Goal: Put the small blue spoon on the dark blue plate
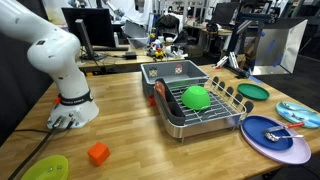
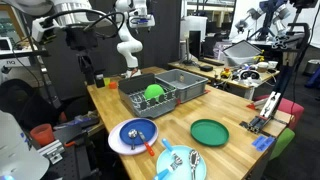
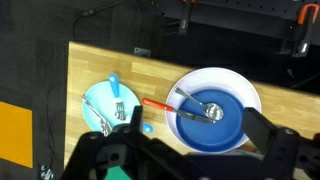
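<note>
The dark blue plate (image 3: 212, 122) sits on a white plate and holds a metal spoon and an orange-handled knife. It shows in both exterior views (image 1: 268, 130) (image 2: 138, 132). The small blue spoon (image 3: 114, 84) seems to lie at the rim of the pale sky-blue plate (image 3: 100, 100), left of the dark plate. It is small but can be made out in the second exterior view. My gripper (image 3: 190, 165) is open and empty, high above the two plates. Its dark fingers frame the bottom of the wrist view.
The pale sky-blue plate (image 1: 300, 113) (image 2: 180, 163) also holds metal cutlery. A dish rack (image 1: 200, 118) with a green bowl (image 1: 196, 97) stands mid-table. A green plate (image 1: 253, 91), an orange block (image 1: 98, 153) and a yellow-green plate (image 1: 45, 168) lie around. The table's edge is near the plates.
</note>
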You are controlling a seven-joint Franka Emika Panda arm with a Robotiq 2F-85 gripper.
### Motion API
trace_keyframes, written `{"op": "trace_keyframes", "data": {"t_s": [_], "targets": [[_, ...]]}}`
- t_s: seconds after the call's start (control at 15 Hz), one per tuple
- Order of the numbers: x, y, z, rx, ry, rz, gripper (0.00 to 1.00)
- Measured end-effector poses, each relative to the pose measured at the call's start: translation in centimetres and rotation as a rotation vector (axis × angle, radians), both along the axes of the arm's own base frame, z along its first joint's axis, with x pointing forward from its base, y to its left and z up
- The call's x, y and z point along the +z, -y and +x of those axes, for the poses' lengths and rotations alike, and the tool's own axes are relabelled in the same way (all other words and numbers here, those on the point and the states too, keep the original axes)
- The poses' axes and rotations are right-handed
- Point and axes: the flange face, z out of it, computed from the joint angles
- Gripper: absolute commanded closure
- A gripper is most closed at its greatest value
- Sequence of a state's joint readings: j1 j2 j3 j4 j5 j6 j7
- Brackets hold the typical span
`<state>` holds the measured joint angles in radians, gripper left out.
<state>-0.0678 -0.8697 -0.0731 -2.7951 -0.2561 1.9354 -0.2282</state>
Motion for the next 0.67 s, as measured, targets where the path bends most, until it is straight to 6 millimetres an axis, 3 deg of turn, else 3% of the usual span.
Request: {"op": "trace_keyframes", "data": {"t_s": [0.4, 0.67], "targets": [[-0.5, -0.1, -0.1, 0.001, -0.014, 0.003, 0.00], [-1.1, -0.4, 1.2, -0.009, -0.035, 0.081, 0.00]]}}
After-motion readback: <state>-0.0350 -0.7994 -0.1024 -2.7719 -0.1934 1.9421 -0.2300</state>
